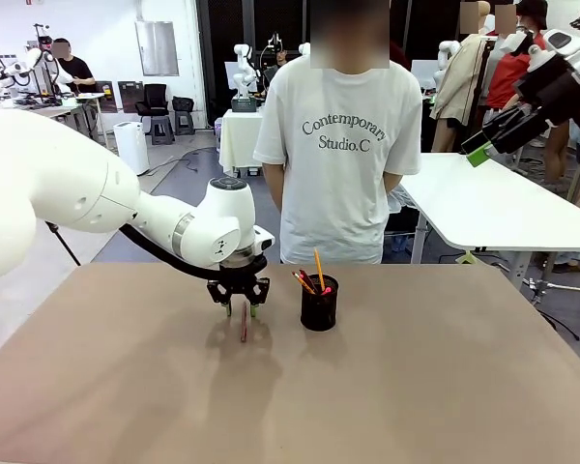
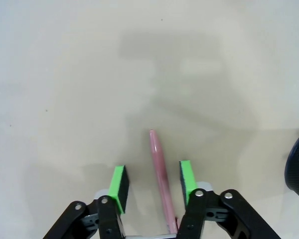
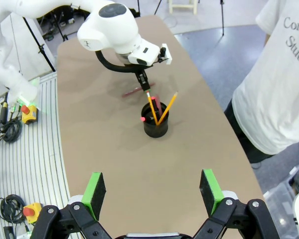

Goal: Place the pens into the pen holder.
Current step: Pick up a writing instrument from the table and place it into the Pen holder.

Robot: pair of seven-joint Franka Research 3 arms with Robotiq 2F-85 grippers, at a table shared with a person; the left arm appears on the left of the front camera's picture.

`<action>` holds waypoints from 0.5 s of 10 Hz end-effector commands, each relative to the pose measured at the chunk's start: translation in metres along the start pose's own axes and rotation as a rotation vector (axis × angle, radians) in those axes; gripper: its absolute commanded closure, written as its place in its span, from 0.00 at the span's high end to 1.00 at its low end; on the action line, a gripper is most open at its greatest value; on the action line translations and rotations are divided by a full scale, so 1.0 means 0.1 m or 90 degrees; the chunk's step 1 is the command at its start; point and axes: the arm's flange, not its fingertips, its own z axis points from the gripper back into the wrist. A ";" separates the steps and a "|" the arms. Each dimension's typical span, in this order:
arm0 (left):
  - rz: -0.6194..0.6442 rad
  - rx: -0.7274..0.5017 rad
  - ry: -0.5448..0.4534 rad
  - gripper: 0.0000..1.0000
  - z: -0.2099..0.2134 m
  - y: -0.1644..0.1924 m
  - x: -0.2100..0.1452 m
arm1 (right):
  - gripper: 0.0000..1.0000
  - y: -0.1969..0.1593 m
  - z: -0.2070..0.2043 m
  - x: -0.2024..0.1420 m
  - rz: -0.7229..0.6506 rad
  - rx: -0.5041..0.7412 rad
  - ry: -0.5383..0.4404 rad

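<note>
- My left gripper (image 1: 240, 311) is down at the table (image 1: 416, 387), straddling the last loose pen (image 2: 159, 174), a dark red one lying flat just left of the holder (image 1: 319, 303).
- In the left wrist view the pads (image 2: 119, 186) stand partway in, a gap on each side of the pen; nothing is gripped yet.
- The pen sits nearer the right pad than the other, so I judge a closing squeeze could roll or skid it sideways before it seats.
- It lies flat on the table, so the fingers must reach low; too high and they would pinch only its top and it could pop out.
- The holder already has several pens leaning across its mouth; a new one brought in at an angle could catch on them or tip the cup.
- Left arm: stretched in from the left, wrist pointing straight down.
- Right gripper (image 3: 152, 196) hangs high above the table's right side, jaws wide open, empty.
</note>
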 end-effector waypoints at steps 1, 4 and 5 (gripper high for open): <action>0.010 0.011 0.001 0.00 -0.06 0.00 0.03 | 1.00 0.02 0.01 0.00 0.000 0.001 0.000; 0.005 0.007 0.007 0.00 -0.07 0.00 0.03 | 1.00 0.02 0.01 0.00 0.000 0.001 0.000; 0.004 0.004 0.012 0.00 -0.05 0.01 0.01 | 1.00 0.02 0.01 0.00 0.000 0.001 0.000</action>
